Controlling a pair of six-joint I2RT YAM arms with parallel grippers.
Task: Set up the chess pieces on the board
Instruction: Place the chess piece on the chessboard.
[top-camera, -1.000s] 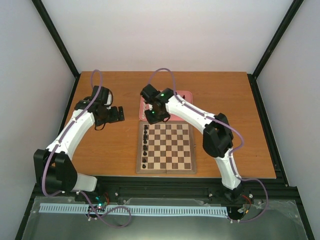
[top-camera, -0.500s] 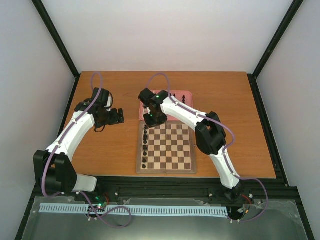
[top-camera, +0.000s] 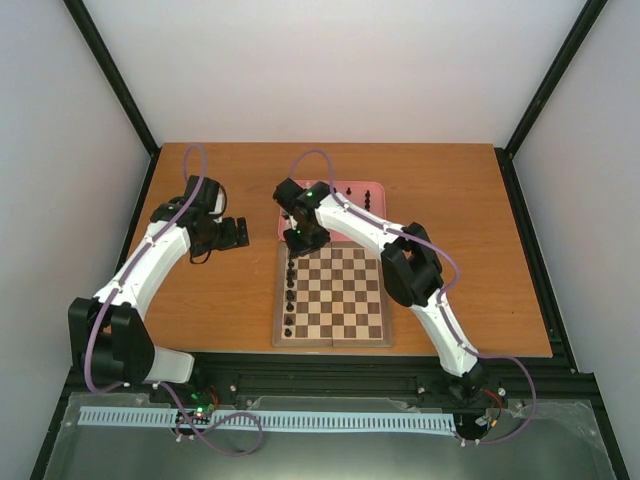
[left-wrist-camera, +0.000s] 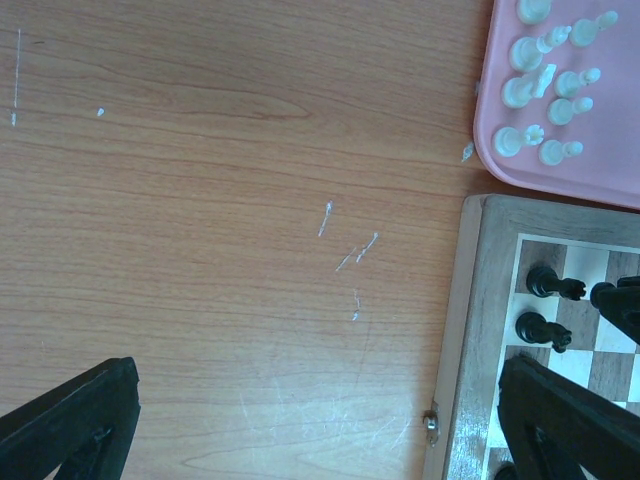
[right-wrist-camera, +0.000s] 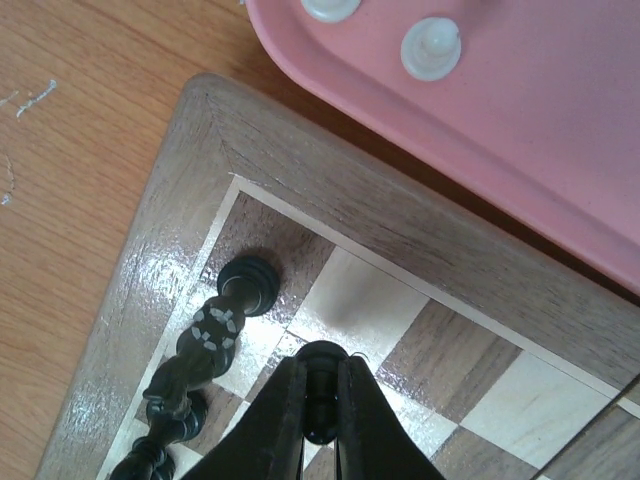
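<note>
Right wrist view shows the placing step: at lower centre of the frame the right fingers (right-wrist-camera: 285, 420) are clamped on a black piece (right-wrist-camera: 322, 358), low over the board (right-wrist-camera: 330, 190) near its corner by the pink tray (right-wrist-camera: 520, 120). A standing neighbour (right-wrist-camera: 245, 285) occupies the corner square. Next, I judge, comes a straight lowering onto the square beneath, then release — without nudging that neighbour. The left fingers (left-wrist-camera: 70, 420) stand wide apart over the desk (left-wrist-camera: 200, 200), holding nothing.

The small black chess piece (right-wrist-camera: 322, 356) clamped in the right gripper (right-wrist-camera: 322, 372) shows its round base and part of its body between the fingers. Beyond the fingertips (right-wrist-camera: 356, 400), the pink rectangular plastic tray (right-wrist-camera: 560, 140) is cut off at top and right.
</note>
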